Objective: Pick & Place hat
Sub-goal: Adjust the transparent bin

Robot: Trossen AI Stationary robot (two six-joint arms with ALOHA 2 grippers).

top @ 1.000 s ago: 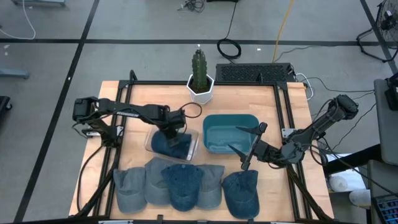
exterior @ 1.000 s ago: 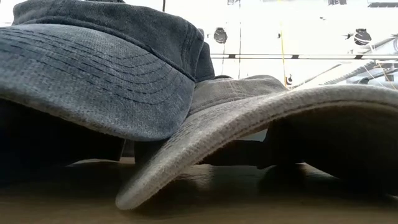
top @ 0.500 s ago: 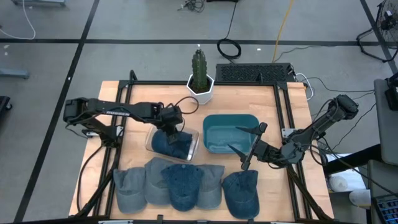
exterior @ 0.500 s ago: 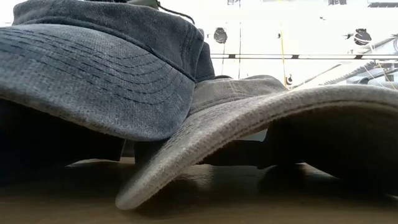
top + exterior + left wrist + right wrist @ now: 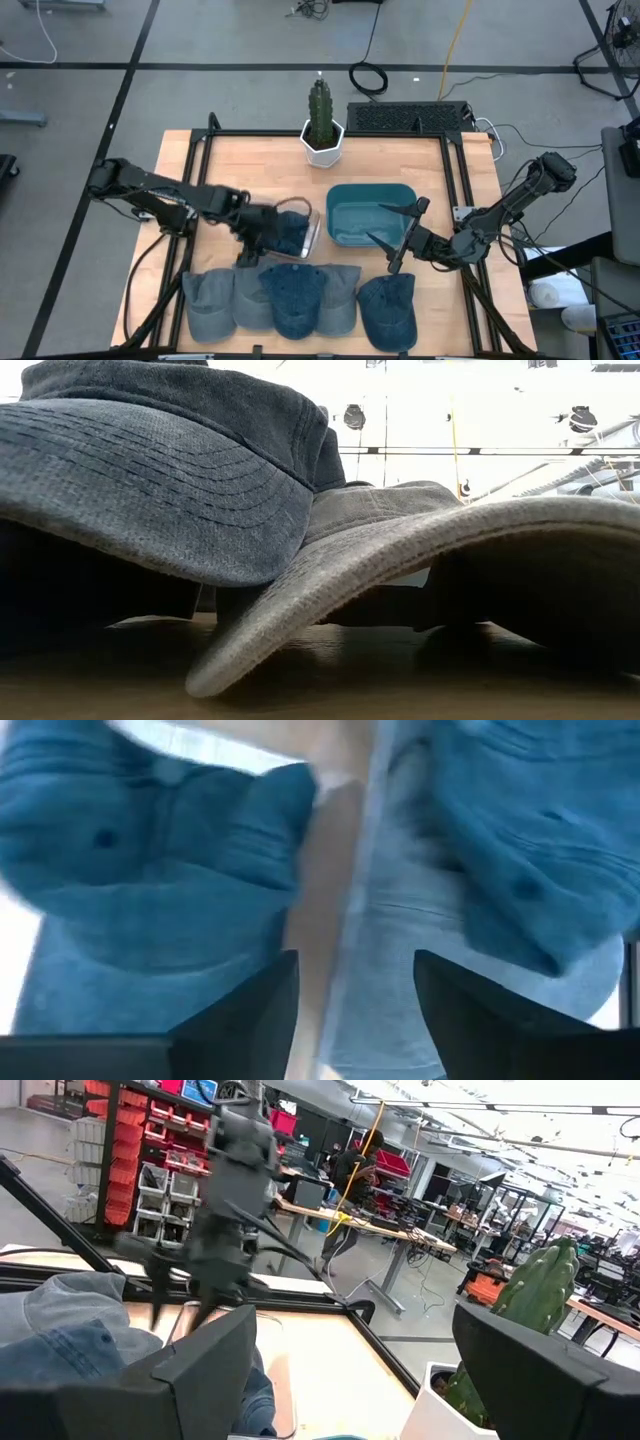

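Note:
Several denim hats lie in a row along the table's near edge, among them a dark blue one (image 5: 295,300) and a grey one (image 5: 210,305). Another dark blue hat (image 5: 290,232) lies in a clear tray (image 5: 313,232). My left gripper (image 5: 252,240) is open and hovers at the tray's near-left corner, above the gap between tray and row. In the left wrist view its fingers (image 5: 240,1015) frame bare wood and the edge of a grey hat. My right gripper (image 5: 402,235) is wide open, over the teal bin's right edge.
A cactus in a white pot (image 5: 322,125) stands at the table's far edge. The teal bin sits right of the clear tray. Black frame rails (image 5: 455,190) run along the table's sides. In the low view hat brims (image 5: 380,560) fill the picture.
My left gripper has moved from over the hat in the clear tray toward the table's near edge and a little left, ending at the tray's near-left corner beside the row of hats. The right arm has kept still.

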